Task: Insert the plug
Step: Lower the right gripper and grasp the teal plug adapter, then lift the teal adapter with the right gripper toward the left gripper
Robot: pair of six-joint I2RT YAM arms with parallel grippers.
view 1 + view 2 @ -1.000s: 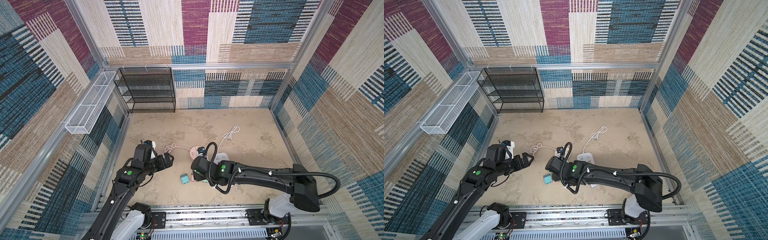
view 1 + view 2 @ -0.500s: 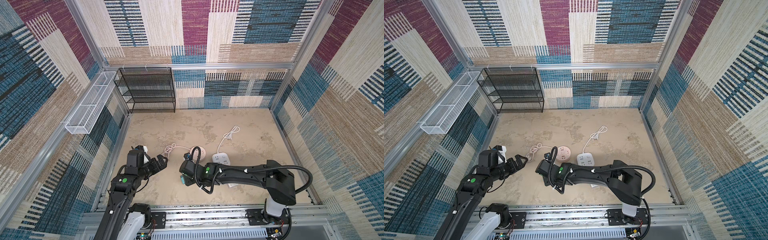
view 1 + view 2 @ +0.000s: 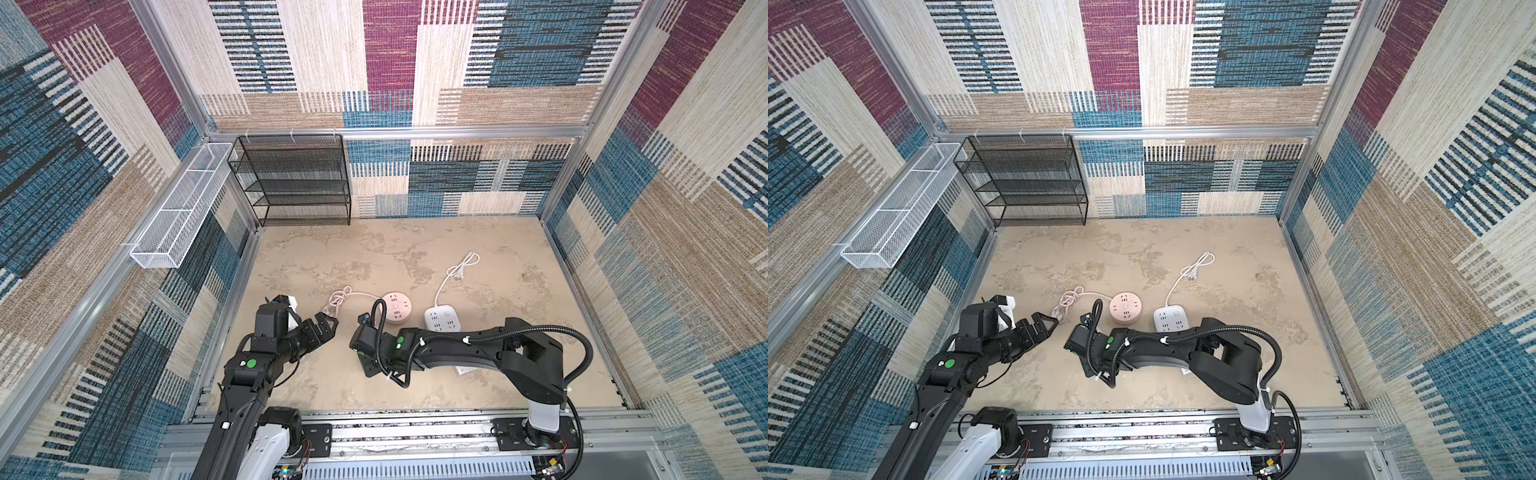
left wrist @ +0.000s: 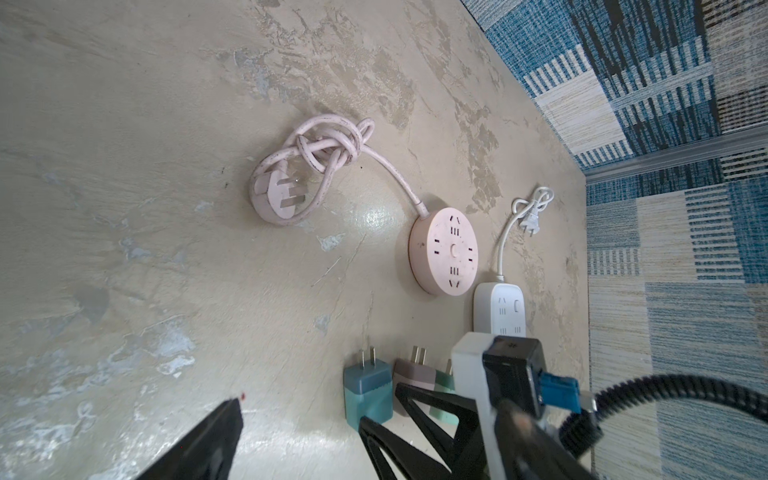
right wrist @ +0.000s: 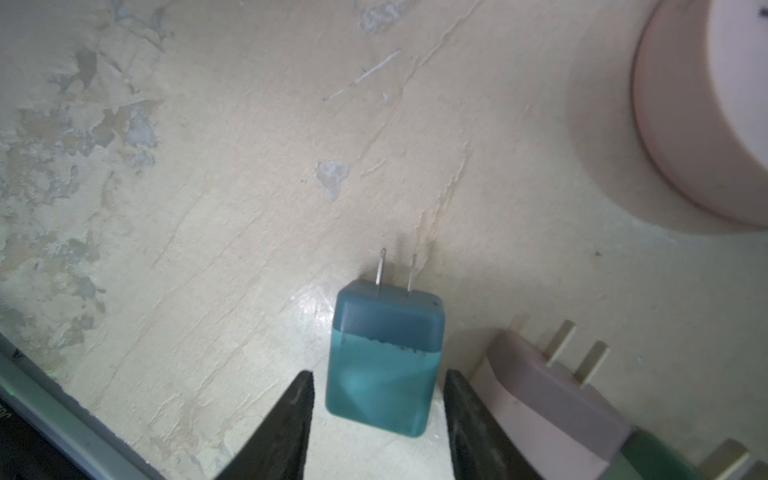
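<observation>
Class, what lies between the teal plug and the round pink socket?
Bare tabletop alone separates teal plug and pink socket, shown in the right wrist view.

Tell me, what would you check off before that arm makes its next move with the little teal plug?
1. Right pincer astride the teal plug: ok, the plug sits centred in it.
2. Grip closed on the plug: not ok, a narrow gap shows on both sides.
3. Prongs straight: ok.
4. Pincer clear of the neighbouring pink plug: cannot tell, it lies very close.
5. Round pink socket has free slots: ok, nothing is plugged in.
6. Left pincer out of the way: ok, it is open, empty and off to the side.
</observation>
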